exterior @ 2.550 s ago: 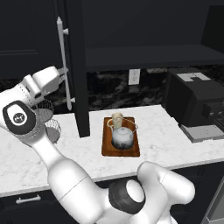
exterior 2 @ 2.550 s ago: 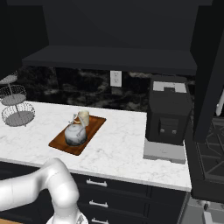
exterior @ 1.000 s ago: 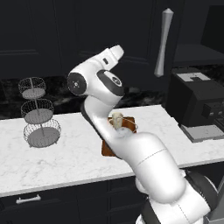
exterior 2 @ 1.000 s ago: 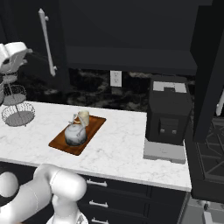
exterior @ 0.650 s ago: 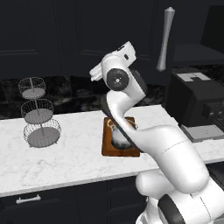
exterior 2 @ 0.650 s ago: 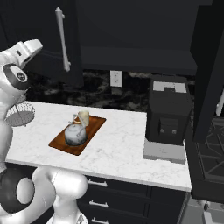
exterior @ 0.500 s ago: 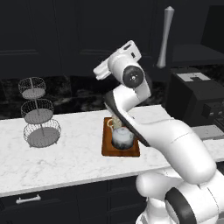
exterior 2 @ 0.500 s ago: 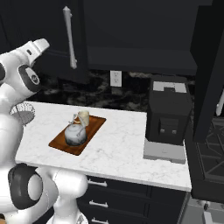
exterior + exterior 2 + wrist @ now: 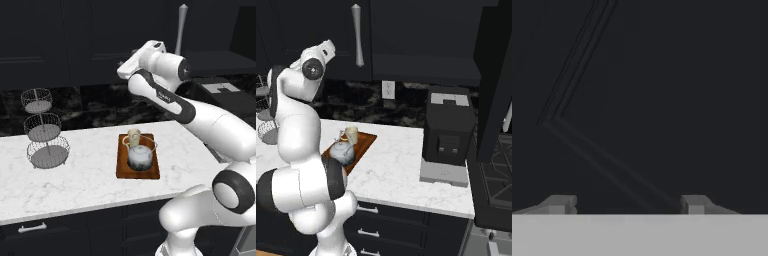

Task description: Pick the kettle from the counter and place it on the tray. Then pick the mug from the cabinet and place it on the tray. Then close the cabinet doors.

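The silvery kettle [image 9: 140,156] [image 9: 343,153] and the cream mug [image 9: 133,136] [image 9: 351,134] both rest on the reddish-brown tray [image 9: 121,170] [image 9: 367,140] on the white marble counter [image 9: 75,182] [image 9: 398,155]. High above them my gripper [image 9: 123,69] [image 9: 331,46] [image 9: 627,205] is raised at cabinet height, open, with nothing between its fingertips [image 9: 559,204]. It faces a black panelled cabinet door [image 9: 662,90] at close range. That door's long silver bar handle [image 9: 182,27] [image 9: 357,36] shows just right of the hand.
A three-tier wire basket stand [image 9: 44,131] is on the counter's left. A black coffee machine [image 9: 448,131] [image 9: 222,97] stands at the right, with a stove [image 9: 496,182] beyond it. A tall dark panel [image 9: 496,75] juts out at the far right. Black drawers [image 9: 368,222] run below.
My arm has swung rightward at cabinet height, and the door handle has travelled right with it in the right base view. Kettle, mug and tray have stayed put.
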